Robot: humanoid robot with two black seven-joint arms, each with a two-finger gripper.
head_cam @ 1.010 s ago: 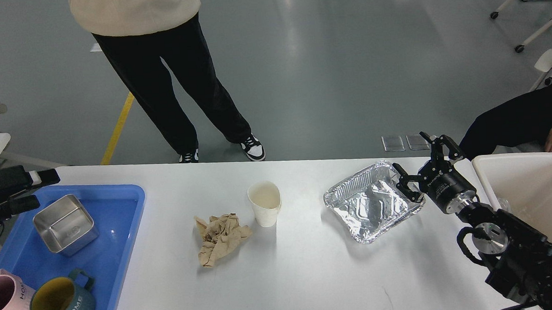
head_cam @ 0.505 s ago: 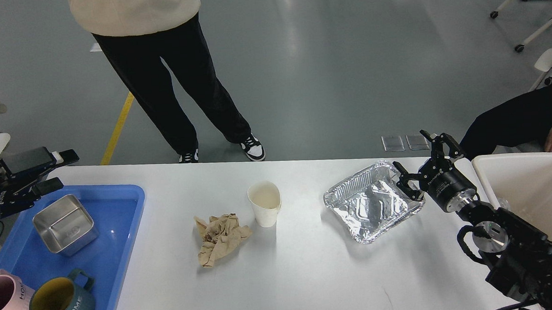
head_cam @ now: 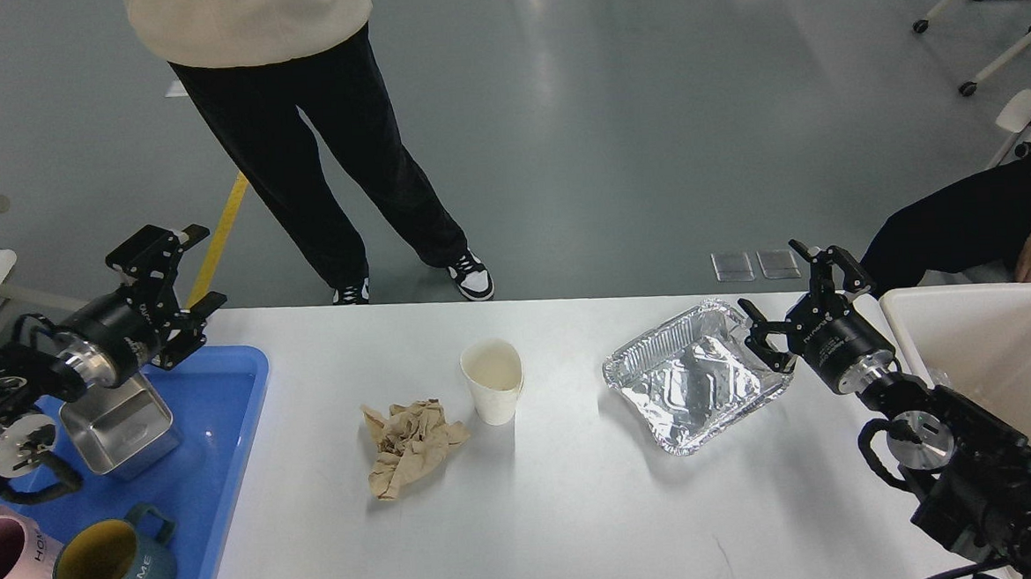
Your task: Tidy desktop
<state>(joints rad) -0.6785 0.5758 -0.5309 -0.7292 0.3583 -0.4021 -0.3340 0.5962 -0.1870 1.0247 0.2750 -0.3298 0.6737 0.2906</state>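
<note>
Two grippers spread, nothing held

Two arms are over the large white rectangular desktop (head_cam: 580,515), which fills the lower half of my head view. My right gripper (head_cam: 789,297) sits at 3 o'clock with its fingers spread wide, just beside the right rim of the crumpled square aluminium foil tray (head_cam: 692,377); I cannot tell whether the lower finger touches the rim. My left gripper (head_cam: 175,281) is at 9 o'clock, fingers apart, holding nothing, above the far corner of the blue plastic tray (head_cam: 215,446).

On the blue tray I note a square stainless steel container (head_cam: 121,425), partly behind my left arm, a pink mug (head_cam: 5,563) and a teal mug with a yellow inside (head_cam: 115,566), both lettered HOME.

Near centre stands an upright white paper cup (head_cam: 494,383), with a crumpled brown paper napkin (head_cam: 409,445) just beside it at 7 o'clock. A cream-white rectangular bin (head_cam: 1004,352) stands at the right edge.
</note>
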